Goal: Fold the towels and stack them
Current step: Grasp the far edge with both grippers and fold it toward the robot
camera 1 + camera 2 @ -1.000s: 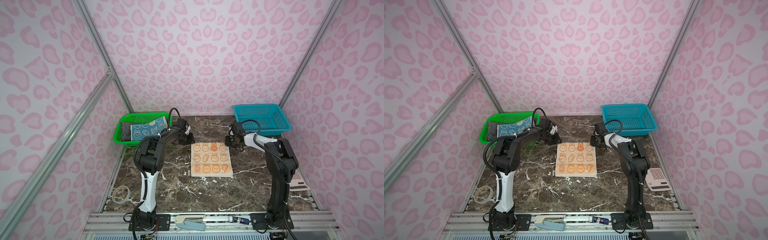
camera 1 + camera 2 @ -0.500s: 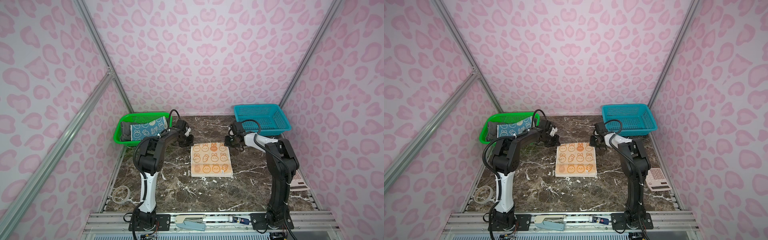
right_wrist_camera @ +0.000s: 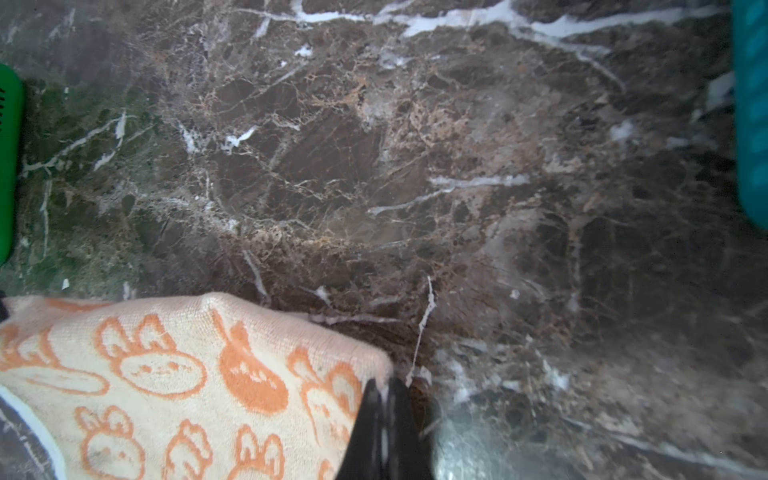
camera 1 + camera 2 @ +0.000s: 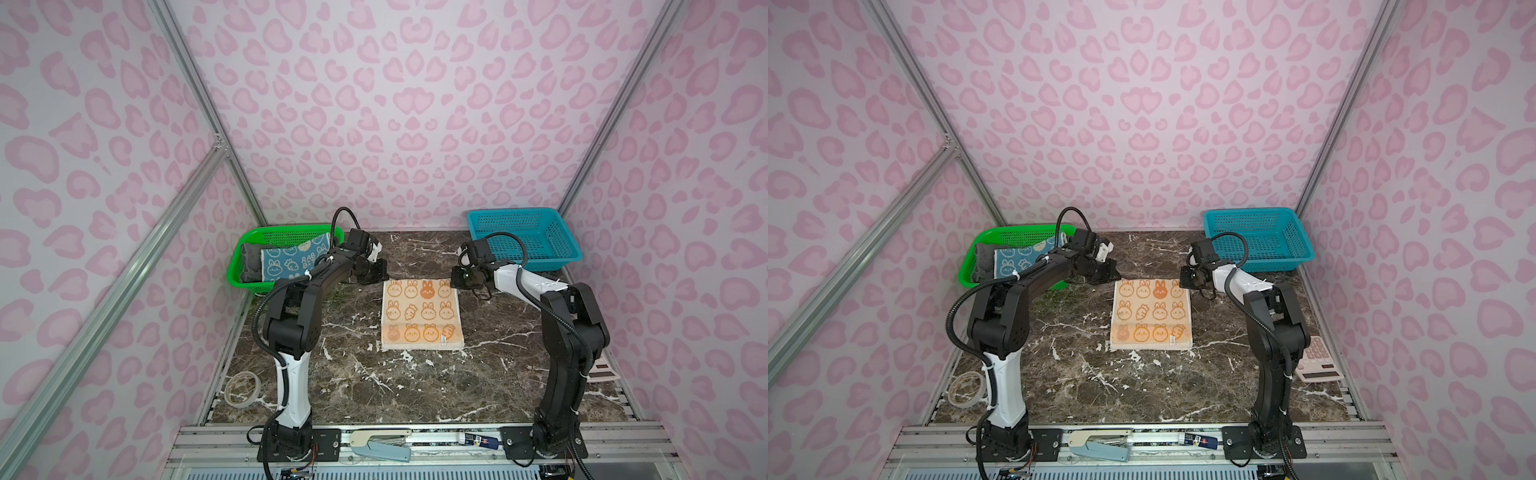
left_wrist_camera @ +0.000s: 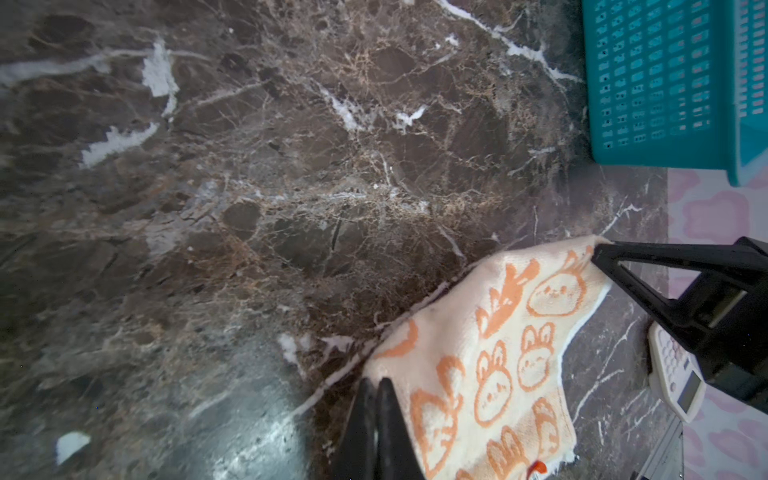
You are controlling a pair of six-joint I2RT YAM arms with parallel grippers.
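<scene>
The orange-cream towel with rabbits lies in the middle of the marble table with its far edge held up, seen in both top views. My left gripper is shut on its far left corner. My right gripper is shut on its far right corner. In a top view the two grippers sit low at the ends of the towel's far edge. The blue towel with white rabbits and the dark-grey towel lie in the green basket at the back left.
A teal basket stands at the back right, close behind my right arm. A tape roll lies at the front left and a calculator at the right edge. A stapler rests on the front rail.
Both grippers have gone from partly open to shut on the orange-cream towel's far corners. The arms have lifted these corners a little.
</scene>
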